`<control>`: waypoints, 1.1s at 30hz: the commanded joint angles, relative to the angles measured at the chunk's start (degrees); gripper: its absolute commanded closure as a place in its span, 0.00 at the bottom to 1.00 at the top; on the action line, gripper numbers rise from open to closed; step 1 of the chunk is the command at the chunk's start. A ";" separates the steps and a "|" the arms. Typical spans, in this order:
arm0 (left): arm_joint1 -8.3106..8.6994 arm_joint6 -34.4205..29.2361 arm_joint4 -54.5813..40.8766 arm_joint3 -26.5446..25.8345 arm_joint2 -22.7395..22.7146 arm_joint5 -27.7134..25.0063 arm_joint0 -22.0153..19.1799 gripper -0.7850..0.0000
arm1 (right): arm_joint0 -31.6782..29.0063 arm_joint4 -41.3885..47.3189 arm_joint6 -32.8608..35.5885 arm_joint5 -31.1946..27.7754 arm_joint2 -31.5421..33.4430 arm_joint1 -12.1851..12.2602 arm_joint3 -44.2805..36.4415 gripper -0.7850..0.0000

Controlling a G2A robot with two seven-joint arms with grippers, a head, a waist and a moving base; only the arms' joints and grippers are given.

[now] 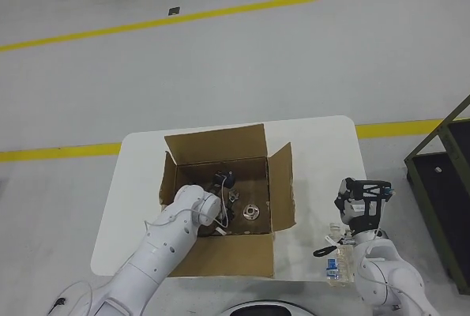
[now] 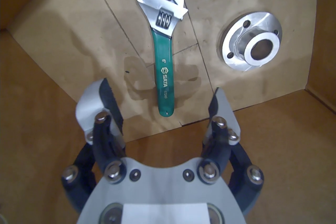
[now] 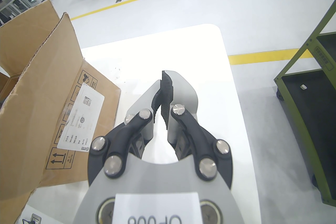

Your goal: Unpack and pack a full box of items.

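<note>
- Left claw [image 2: 160, 88] spread wide and empty, low inside the box [image 2: 78, 25], fingers [image 2: 110, 101] either side of the handle end of the wrench [image 2: 164, 51], touching nothing.
- Wrench flat on the box floor, about mid-floor, green handle toward the claw, steel head away from it.
- Probably stiff, fairly heavy for its size and head-heavy; bare steel likely slick, coated handle likely grippier.
- Best pinched across the handle's narrow edges, up toward the head rather than at the tail, to prevent a nose-down swing.
- Little room under a tool lying flat, so fingertips right down to the cardboard before closing.
- Metal flange [image 2: 250, 41] on the same floor, apart from the wrench, nearer the box's right wall, hub up; probably dense and smooth, best taken across the raised hub.
- Box open, flaps out, mid-worktop [image 1: 321, 142], toward the front edge.
- Right claw [image 3: 164, 93] clenched on nothing, over the worktop's right side, beside the box's right flap.
- Plastic bottle [image 1: 337, 267] at the worktop's front right corner.
</note>
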 commanded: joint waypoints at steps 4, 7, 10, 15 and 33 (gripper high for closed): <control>-0.76 2.01 -0.55 2.46 1.03 -0.15 -1.07 0.53 | 0.00 0.00 0.00 0.00 0.00 0.00 0.00 1.00; -1.16 2.81 -0.59 4.18 1.62 -0.28 -1.53 0.65 | 0.00 0.00 0.00 0.00 0.00 0.00 0.00 1.00; -1.51 3.59 -0.73 5.56 2.01 -0.28 -1.90 0.69 | 0.00 0.00 0.00 0.00 0.00 0.00 0.00 1.00; -1.97 4.53 -0.96 7.14 2.27 -0.18 -2.52 0.76 | 0.00 0.00 0.00 0.00 0.00 0.00 0.00 1.00; -2.88 5.15 -1.07 9.58 2.48 -1.01 -3.38 0.69 | 0.00 0.00 0.00 0.00 0.00 0.00 0.00 1.00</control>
